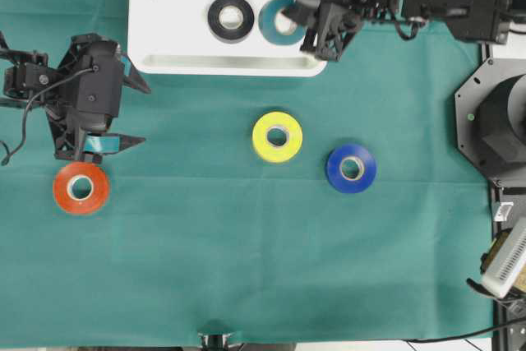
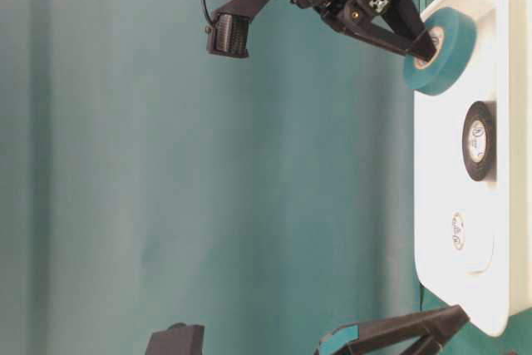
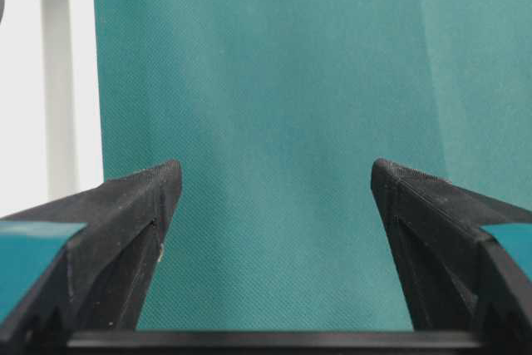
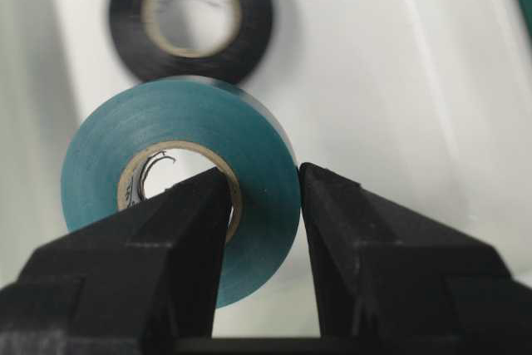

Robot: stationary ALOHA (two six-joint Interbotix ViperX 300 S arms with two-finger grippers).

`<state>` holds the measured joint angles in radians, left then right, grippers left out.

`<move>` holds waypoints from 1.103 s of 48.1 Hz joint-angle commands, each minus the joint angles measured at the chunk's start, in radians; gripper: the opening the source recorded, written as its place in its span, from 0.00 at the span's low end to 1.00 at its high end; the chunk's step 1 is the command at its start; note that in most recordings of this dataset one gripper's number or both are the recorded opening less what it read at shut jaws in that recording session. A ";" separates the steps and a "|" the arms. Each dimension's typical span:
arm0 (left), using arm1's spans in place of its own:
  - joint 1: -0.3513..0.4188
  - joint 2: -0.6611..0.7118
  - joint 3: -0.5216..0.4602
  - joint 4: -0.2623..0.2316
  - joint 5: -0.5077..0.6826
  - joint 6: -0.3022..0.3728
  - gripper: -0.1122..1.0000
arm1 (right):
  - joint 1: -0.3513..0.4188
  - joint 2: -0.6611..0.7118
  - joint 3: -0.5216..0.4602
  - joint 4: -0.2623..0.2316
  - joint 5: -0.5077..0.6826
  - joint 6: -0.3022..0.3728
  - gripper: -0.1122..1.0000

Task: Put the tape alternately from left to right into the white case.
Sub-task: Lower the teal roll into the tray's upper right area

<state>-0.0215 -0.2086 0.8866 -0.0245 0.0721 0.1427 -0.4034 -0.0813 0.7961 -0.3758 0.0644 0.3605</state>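
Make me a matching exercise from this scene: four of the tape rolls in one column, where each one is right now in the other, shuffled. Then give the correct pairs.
Column one:
1. teal tape roll
2. black tape roll
3. orange-red tape roll
4. blue tape roll

Column two:
A. flat in the white case, beside the white roll
B. on the green cloth, just below the open left gripper
C. pinched through its wall by the right gripper, over the case
D. on the green cloth, right of the yellow roll

Pairs: 1-C, 2-A, 3-B, 4-D
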 commanded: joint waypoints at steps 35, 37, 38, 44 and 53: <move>-0.003 -0.009 -0.023 -0.002 -0.008 -0.002 0.96 | -0.135 0.115 -0.120 -0.015 -0.046 -0.006 0.12; -0.003 -0.009 -0.023 -0.003 -0.008 -0.002 0.96 | -0.135 0.115 -0.120 -0.015 -0.046 -0.006 0.12; -0.003 -0.009 -0.023 -0.002 -0.008 -0.002 0.96 | -0.135 0.115 -0.120 -0.015 -0.046 -0.006 0.12; -0.003 -0.008 -0.023 -0.002 -0.008 -0.002 0.96 | -0.135 0.117 -0.120 -0.015 -0.046 -0.006 0.12; -0.003 -0.008 -0.023 -0.002 -0.008 -0.002 0.96 | -0.135 0.115 -0.120 -0.015 -0.043 -0.005 0.12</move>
<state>-0.0215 -0.2071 0.8851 -0.0245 0.0721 0.1427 -0.5369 0.0460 0.6980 -0.3896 0.0245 0.3559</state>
